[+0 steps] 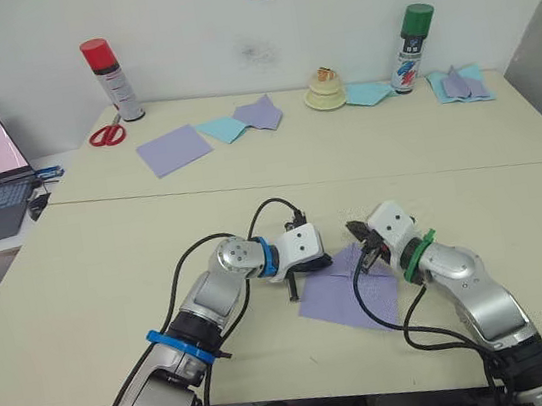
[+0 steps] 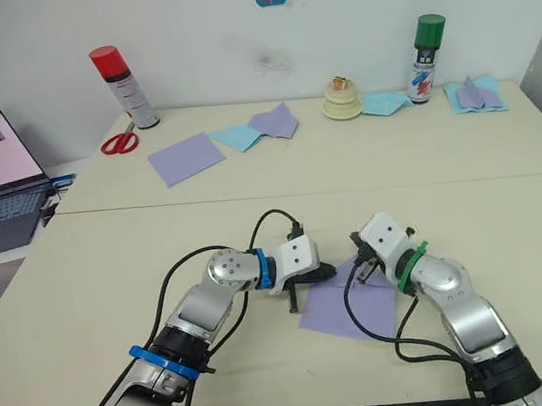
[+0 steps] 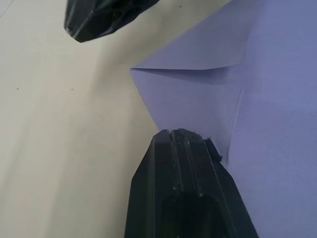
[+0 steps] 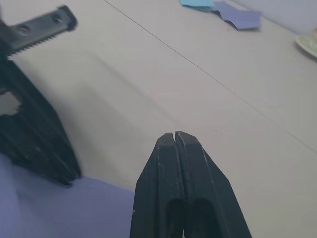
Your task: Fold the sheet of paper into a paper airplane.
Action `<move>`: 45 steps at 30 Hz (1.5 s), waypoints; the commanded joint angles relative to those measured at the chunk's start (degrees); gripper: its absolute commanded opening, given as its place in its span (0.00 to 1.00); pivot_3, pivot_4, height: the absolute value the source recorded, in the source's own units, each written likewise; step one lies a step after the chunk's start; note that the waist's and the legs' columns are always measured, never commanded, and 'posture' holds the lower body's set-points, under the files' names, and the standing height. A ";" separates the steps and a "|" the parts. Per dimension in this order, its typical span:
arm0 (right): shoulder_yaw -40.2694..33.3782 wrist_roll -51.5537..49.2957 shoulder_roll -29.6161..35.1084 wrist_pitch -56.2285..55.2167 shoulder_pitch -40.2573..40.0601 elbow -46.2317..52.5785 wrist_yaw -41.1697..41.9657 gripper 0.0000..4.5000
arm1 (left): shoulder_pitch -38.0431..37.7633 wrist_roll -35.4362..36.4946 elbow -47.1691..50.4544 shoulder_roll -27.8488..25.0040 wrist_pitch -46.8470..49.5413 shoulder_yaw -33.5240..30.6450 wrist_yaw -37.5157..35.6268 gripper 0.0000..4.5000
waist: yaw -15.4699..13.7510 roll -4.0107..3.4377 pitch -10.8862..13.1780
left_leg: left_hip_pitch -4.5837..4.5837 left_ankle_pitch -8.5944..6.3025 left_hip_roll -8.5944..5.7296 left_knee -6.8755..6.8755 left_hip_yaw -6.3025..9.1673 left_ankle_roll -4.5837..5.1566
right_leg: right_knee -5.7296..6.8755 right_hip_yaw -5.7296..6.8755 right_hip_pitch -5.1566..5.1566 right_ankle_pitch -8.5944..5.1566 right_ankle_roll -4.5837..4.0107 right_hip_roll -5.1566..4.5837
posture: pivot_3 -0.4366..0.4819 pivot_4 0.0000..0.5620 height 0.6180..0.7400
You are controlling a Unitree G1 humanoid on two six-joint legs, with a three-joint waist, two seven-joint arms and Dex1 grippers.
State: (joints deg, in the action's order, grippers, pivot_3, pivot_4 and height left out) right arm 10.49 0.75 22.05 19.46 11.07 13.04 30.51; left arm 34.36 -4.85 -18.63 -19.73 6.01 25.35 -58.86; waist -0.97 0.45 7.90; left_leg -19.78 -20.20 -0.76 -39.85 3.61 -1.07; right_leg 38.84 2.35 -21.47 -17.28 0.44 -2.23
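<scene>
Left wrist view: left claw presses sheet of paper.

**Both arms bent inward, grippers close together**

L arm is reached fwd, elbow bent, wrist turned toward the R. L gripper is held low w/ fingers closed together. R arm is angled in from the R side; R gripper is pointed toward the L one, fingers closed together, nothing between.
</scene>
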 commanded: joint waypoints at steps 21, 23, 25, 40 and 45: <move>5.81 2.83 2.23 5.54 -0.10 -4.83 2.47 0.00 | 3.81 -0.57 2.51 0.94 5.97 0.06 -0.42 0.00 | -0.05 0.02 0.07 | -0.01 0.00 0.00 0.00 0.03 0.01 | 0.00 0.02 -0.02 0.00 0.00 -0.01 | 0.48 0.27 0.81; 5.95 2.79 2.36 5.63 -0.11 -4.89 2.48 0.00 | 4.99 -0.76 1.67 0.93 5.17 0.01 -0.50 0.00 | 0.13 0.05 0.11 | -0.06 0.00 0.00 0.01 0.02 0.01 | 0.01 0.01 -0.10 0.00 0.00 0.00 | 0.48 0.27 0.81; 6.15 2.75 2.47 5.81 -0.21 -4.79 2.55 0.00 | 5.75 -1.03 0.52 1.02 4.05 0.36 -0.85 0.00 | 0.35 0.04 0.13 | -0.14 0.01 0.01 0.02 0.02 -0.01 | 0.03 0.00 -0.21 0.00 -0.01 0.01 | 0.48 0.27 0.81; 7.32 3.07 2.55 6.48 -0.31 -4.69 2.62 0.00 | 3.21 -3.82 -4.69 0.63 -1.49 2.70 -1.77 0.00 | 0.55 0.03 0.14 | -0.18 0.12 0.02 0.06 0.00 -0.20 | 0.01 -0.01 -0.24 -0.01 0.00 0.01 | 0.48 0.27 0.81; 7.65 3.37 2.58 6.32 -0.43 -4.48 2.72 0.00 | 0.60 -3.36 -3.90 -2.07 -1.05 1.46 -2.34 0.00 | 1.00 0.02 0.12 | -0.14 0.12 0.04 0.12 0.00 -0.20 | 0.01 -0.02 -0.24 -0.01 0.00 0.03 | 0.48 0.27 0.81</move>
State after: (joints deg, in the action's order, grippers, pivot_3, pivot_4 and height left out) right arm 17.14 3.23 23.74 23.47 12.16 10.30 32.61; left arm 37.22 -6.95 -20.78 -19.73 3.37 25.92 -60.16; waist 0.02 0.48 8.02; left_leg -19.91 -20.09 -0.70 -39.73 3.62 -1.27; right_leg 38.86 2.33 -21.71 -17.29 0.44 -2.19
